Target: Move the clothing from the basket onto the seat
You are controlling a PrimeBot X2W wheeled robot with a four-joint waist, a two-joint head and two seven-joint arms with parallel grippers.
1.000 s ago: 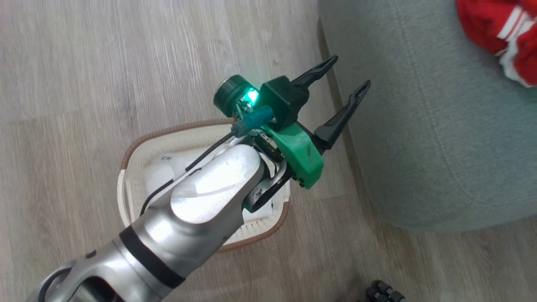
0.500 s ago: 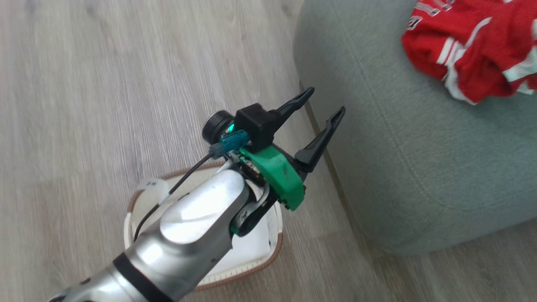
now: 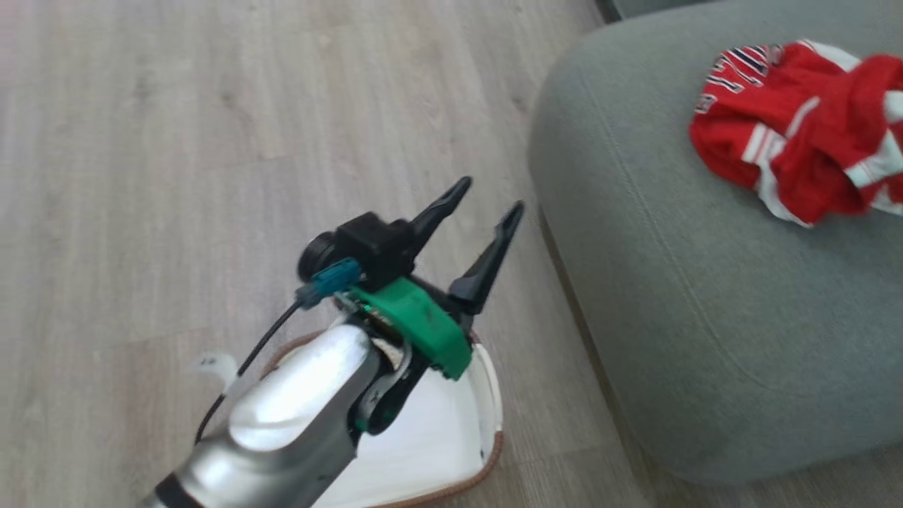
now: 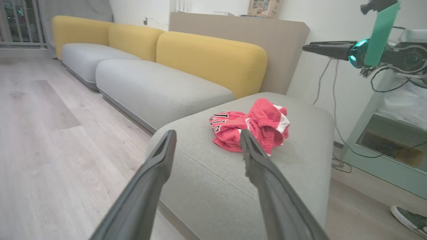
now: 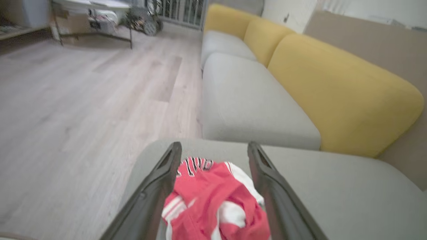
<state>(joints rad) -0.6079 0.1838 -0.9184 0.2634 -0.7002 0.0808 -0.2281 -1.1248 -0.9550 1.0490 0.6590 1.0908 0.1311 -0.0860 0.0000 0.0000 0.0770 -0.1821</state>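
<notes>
Nearest the robot, the basket [image 3: 444,444] stands on the wooden floor [image 3: 211,141] just left of the seat [image 3: 670,317]. Its visible bottom is bare white, with no garment seen, though the pale left forearm [image 3: 296,416] crosses above it and hides the near-left part. The left gripper [image 3: 489,197] hangs over the floor between basket and seat, jaws spread wide and holding nothing. Farther right, the clothing [image 3: 797,155] lies in one crumpled red heap on top of the seat, well in from its near edge. The right gripper [image 5: 213,148] hovers up and back from that heap, jaws likewise spread, the fabric lying free below them. Assessment: the transfer appears complete or nearly so, and the step in hand is release and withdrawal. The next move calls for a clear look at the hidden part of the basket; if nothing remains there, both arms need only back away without dragging the heap. Beyond the seat run further grey cushions [image 4: 150,86] with yellow backrests [image 4: 213,56], none of them obstructing. To the far right, loose cables [image 4: 333,100], a green cabinet [image 4: 380,156] and a person's shoe [image 4: 412,218] warrant caution when the right arm swings.
</notes>
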